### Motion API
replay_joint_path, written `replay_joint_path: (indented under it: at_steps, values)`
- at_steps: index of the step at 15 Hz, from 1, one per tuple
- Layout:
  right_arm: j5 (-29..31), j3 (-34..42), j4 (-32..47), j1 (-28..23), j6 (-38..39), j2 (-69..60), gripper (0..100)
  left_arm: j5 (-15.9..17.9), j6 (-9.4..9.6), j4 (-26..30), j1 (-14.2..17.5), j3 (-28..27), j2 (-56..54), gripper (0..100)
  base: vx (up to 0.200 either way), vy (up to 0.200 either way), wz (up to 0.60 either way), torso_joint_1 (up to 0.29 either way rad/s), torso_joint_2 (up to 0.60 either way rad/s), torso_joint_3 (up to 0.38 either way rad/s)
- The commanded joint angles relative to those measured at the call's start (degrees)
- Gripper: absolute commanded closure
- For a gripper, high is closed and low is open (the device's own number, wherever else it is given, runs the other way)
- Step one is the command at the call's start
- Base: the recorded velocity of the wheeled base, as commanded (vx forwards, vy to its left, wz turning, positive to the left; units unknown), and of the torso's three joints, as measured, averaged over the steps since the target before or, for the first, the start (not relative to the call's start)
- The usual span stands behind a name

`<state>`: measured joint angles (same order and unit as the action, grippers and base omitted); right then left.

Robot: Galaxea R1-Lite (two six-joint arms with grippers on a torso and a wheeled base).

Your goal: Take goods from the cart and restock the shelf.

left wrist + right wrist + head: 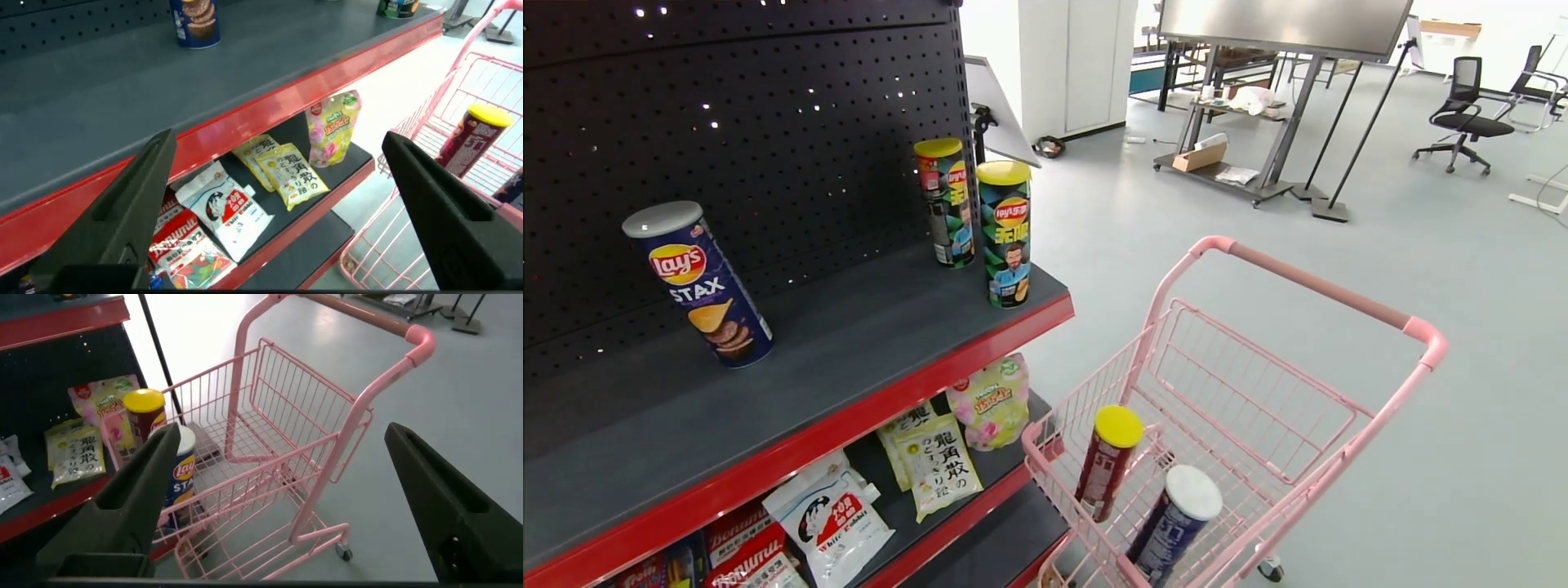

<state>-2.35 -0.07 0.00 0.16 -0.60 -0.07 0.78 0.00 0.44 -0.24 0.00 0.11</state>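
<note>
Being held wide apart and empty, the jaws of the right gripper [282, 429] are being poised short of the cart [359, 416], probably so that a can may be taken next. Just past one jaw, the red can [145, 412] and the navy can [180, 478] are being carried side by side in the cart's corner, leaning. The left gripper [278, 137] is likewise being held fully open with nothing in it; between its jaws, farther off, bags [286, 175] are being displayed on the lower tier. Beyond the jaws, the shelf [98, 98] is being left largely bare, a grey-lid can [698, 282] and two green cans [1005, 233] being stood there, so room is being offered for restocking.
</note>
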Motion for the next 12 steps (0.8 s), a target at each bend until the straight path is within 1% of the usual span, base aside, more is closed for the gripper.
replay_joint_path:
  at_steps: [1,12]
  values:
    - [0.0,0.0,0.0,0.0,0.0,0.1,0,0.0,0.00,0.0,0.0,0.0,0.0,0,0.000,0.000,0.00,-0.134,0.33,0.198]
    - [0.0,0.0,0.0,0.0,0.0,0.1,0,0.0,0.00,0.0,0.0,0.0,0.0,0,0.000,0.000,0.00,-0.143,0.36,0.214]
